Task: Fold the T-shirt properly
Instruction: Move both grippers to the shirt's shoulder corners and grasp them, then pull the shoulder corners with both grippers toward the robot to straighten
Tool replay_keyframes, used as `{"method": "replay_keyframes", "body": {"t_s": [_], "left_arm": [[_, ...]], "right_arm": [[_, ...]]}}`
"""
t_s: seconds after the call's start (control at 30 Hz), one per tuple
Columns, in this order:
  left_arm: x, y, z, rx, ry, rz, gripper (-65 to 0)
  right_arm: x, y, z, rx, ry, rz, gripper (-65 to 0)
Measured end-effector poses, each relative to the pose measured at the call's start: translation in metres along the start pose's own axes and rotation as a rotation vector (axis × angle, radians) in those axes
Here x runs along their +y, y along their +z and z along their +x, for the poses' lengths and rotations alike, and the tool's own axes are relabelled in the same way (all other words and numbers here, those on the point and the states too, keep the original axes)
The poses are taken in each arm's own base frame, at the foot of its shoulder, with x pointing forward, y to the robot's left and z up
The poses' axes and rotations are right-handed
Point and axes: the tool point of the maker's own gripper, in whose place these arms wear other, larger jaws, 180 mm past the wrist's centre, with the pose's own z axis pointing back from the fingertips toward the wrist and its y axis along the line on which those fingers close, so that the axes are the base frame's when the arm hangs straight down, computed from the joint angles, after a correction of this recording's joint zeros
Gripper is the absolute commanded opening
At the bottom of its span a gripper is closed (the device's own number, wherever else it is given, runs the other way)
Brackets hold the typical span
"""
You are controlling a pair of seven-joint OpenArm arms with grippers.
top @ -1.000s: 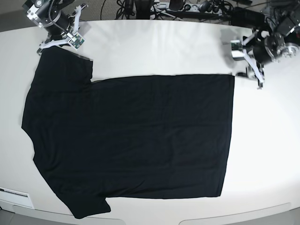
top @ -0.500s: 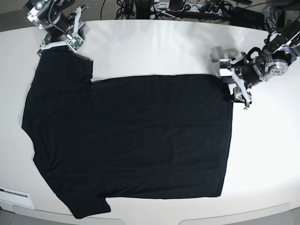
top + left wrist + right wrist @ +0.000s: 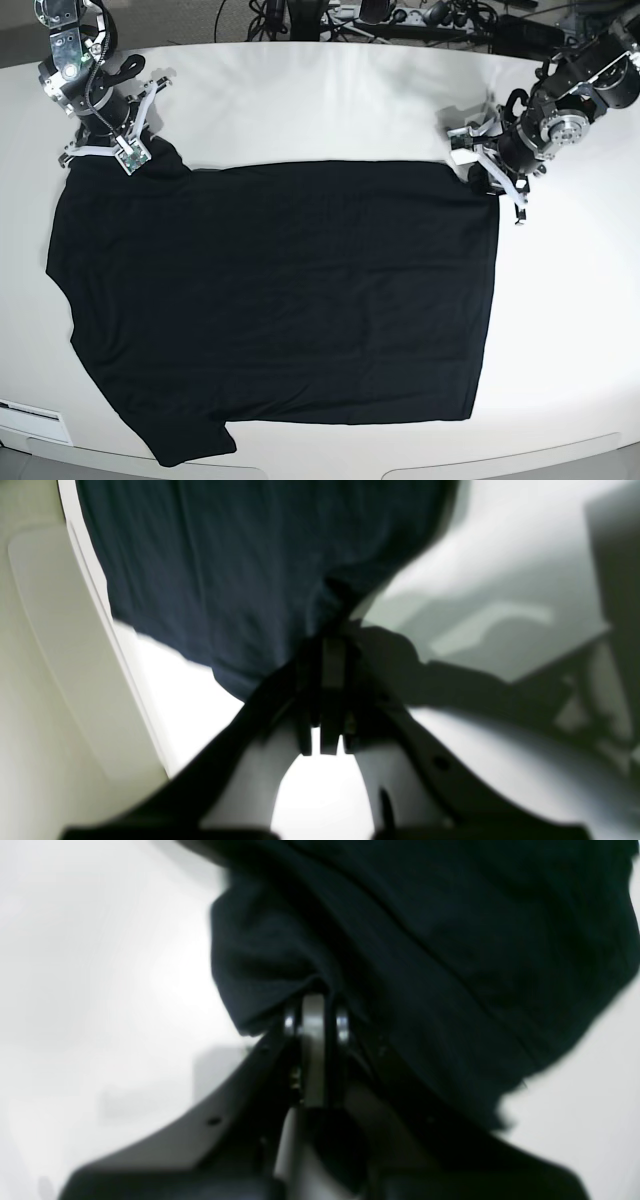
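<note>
Both end effectors (left (image 3: 484, 181), right (image 3: 133, 158)) clamped on T-shirt (image 3: 280, 300) far corners.

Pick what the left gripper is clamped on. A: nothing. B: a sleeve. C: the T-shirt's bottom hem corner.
C: in the base view the left gripper is shut on the far hem corner of the T-shirt; the wrist view shows fabric bunched between its jaws.

Both pincers, left (image 3: 484, 178) and right (image 3: 138, 158), now down and pinching T-shirt (image 3: 280, 300) corners, only the left previously open and off the shirt.
</note>
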Motion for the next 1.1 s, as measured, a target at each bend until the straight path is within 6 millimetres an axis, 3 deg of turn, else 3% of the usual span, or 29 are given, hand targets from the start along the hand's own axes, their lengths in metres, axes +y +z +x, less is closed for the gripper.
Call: {"method": "replay_keyframes", "body": {"t_s": [0.1,0.27,0.4,0.67,0.83,0.9,1.0,1.1], "left_arm": [[-0.003,0.015,-0.002,0.048,0.043,-0.027,-65.0],[-0.033,0.063,0.007,0.027,0.024,-0.12,-65.0],[-0.031,0.09,0.011,0.025,-0.074,-0.082,-65.0],[-0.054,0.108,-0.01,0.101,-0.15,-0.134,-65.0],[-0.082,0.119,-0.006,0.096,-0.144,-0.213,-65.0],[-0.074,0.118,-0.006,0.1,-0.168,-0.163,-65.0],[-0.038,0.114,-0.006,0.11,-0.199,0.007,-65.0],[-0.017,0.111,-0.008,0.118,-0.201,0.078,-65.0]], "right_arm": [[0.007,0.013,-0.008,0.053,0.023,0.02,-65.0],[0.035,0.045,-0.024,0.088,0.115,0.089,-65.0],[0.041,0.069,-0.045,0.154,0.148,0.088,-65.0],[0.061,0.114,-0.073,0.229,0.131,0.126,-65.0],[0.077,0.128,-0.088,0.277,0.13,0.179,-65.0],[0.071,0.125,-0.084,0.252,0.137,0.141,-65.0],[0.047,0.117,-0.069,0.203,0.171,0.038,-65.0],[0.024,0.107,-0.048,0.149,0.187,-0.039,-65.0]]}}
